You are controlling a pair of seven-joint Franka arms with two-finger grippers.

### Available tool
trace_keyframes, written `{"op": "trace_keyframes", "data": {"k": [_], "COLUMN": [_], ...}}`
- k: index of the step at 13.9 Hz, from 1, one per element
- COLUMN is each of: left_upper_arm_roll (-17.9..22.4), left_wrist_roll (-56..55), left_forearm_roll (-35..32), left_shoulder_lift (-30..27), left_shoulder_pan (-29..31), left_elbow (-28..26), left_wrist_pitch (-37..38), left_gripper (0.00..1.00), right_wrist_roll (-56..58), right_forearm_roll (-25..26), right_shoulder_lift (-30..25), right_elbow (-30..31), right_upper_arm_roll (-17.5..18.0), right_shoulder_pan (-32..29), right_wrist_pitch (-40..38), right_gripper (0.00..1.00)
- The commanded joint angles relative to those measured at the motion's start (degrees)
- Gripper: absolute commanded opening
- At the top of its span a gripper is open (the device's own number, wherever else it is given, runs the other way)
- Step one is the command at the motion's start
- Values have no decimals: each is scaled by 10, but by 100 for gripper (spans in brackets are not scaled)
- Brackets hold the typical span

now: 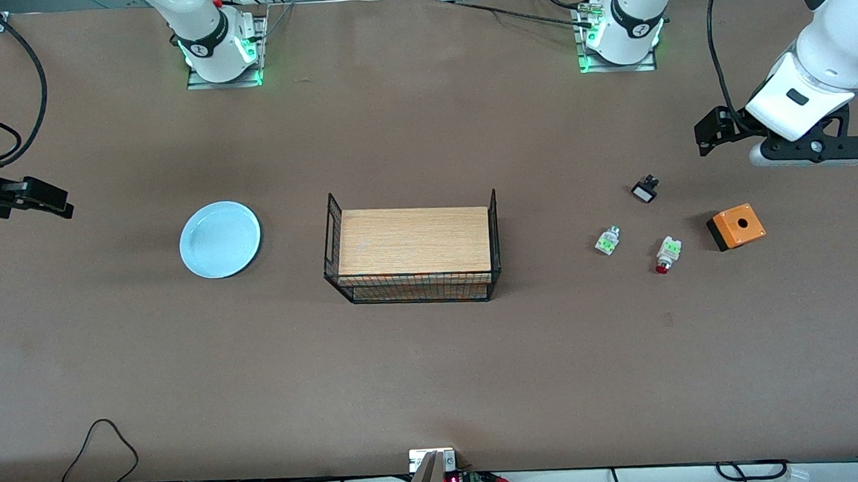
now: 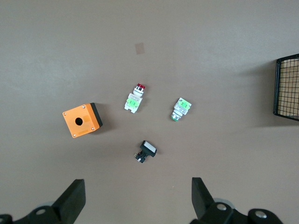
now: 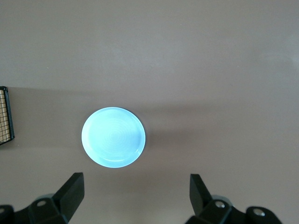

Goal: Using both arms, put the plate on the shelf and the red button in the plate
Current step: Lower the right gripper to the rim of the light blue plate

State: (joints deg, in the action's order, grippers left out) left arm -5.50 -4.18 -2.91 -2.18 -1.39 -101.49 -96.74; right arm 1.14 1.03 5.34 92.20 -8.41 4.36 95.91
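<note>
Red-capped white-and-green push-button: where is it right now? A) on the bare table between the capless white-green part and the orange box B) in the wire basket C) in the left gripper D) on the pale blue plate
A: the red-capped white-and-green push-button lies on the bare table between the capless white-green part and the orange box with a hole; the left gripper hangs open above them, holding nothing.

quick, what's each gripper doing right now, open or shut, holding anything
Left gripper: open, holding nothing, up over the table by the small parts.
Right gripper: open, holding nothing, up over the table beside the plate.
</note>
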Motion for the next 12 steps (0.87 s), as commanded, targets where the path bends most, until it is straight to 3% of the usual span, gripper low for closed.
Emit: {"op": "trace_keyframes", "data": {"k": [1, 4, 7, 12], "left_upper_arm_roll": [-1, -1, -2, -1], "left_wrist_roll": [-1, -1, -1, -1], "left_forearm_roll": [12, 12, 12, 12], "left_shoulder_lift": [5, 5, 5, 5], "left_shoulder_pan": [3, 3, 2, 3], "left_elbow": [17, 17, 17, 17], "left_wrist_pitch": [14, 14, 14, 14], "left_gripper": [100, 100, 100, 100], "right_wrist_roll": [-3, -6, -10, -10], "right_forearm_roll": [-8, -2, 1, -2], "right_shoulder_lift": [-17, -8, 35, 71], "right_elbow": [15, 16, 21, 112], "right_upper_arm_roll": [2, 3, 4, 4], "right_shoulder_pan": [-1, -1, 4, 0], "right_wrist_pitch": [-2, 8, 50, 161], "right_gripper": [100, 100, 100, 100]}}
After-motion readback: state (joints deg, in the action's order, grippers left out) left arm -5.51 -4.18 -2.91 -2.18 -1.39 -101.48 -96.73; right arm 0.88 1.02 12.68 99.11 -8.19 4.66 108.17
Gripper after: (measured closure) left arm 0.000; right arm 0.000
